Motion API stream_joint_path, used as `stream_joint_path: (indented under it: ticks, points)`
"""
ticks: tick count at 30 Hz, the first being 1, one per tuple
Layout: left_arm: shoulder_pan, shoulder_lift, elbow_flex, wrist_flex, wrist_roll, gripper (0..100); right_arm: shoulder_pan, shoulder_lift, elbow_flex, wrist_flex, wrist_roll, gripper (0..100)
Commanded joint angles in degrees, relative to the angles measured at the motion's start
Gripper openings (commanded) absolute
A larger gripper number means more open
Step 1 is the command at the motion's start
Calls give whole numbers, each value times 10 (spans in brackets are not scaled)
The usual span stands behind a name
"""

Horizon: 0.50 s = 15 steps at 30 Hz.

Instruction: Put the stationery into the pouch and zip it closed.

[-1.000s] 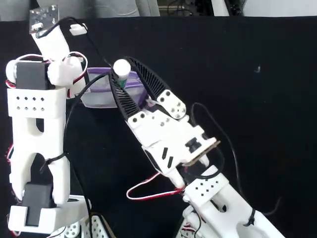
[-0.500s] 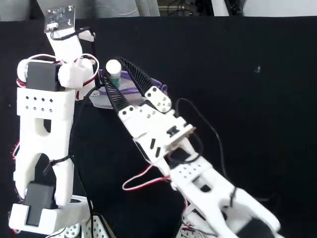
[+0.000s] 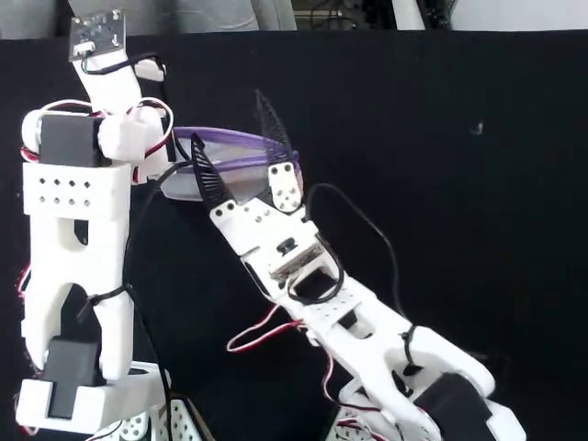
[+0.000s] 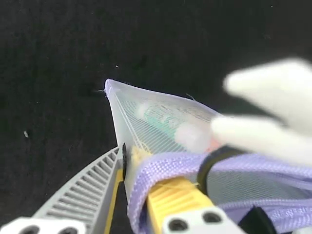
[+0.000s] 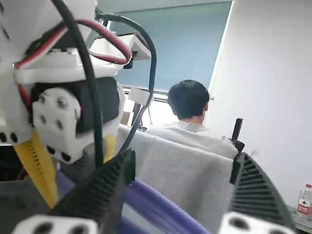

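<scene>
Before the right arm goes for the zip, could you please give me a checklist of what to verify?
1. Left gripper clamped on the pouch rim: ok.
2. Right gripper open and empty: ok.
3. Green-and-white stationery item inside the mesh: ok.
4. Pouch mouth zipped shut: not ok, it gapes open.
5. Zipper pull located: cannot tell.

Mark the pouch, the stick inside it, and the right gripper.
pouch (image 3: pixel 230 138): high view, on its purple top rim.
stick (image 4: pixel 162 118): left wrist view, on its green body, seen through the pouch's side.
right gripper (image 5: pixel 184 157): right wrist view, midway between its open black fingertips.
</scene>
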Motion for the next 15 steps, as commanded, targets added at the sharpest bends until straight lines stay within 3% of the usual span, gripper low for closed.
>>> stream_joint_path:
  ticks: [1, 4, 7, 10, 15]
  points:
    - [-3, -24, -4, -9, -5, 29, 8, -64, 8, -10, 5, 307]
    - [-4, -24, -4, -9, -6, 29, 20, -121, 23, -4, 4, 307]
    - [-4, -24, -4, -9, -6, 29, 39, -193, 26, 74, -4, 307]
    - [-4, -24, -4, -9, -7, 29, 77, -276, -13, 237, -76, 307]
    - [-6, -24, -3, -9, -7, 29, 162, -389, -167, 608, -245, 307]
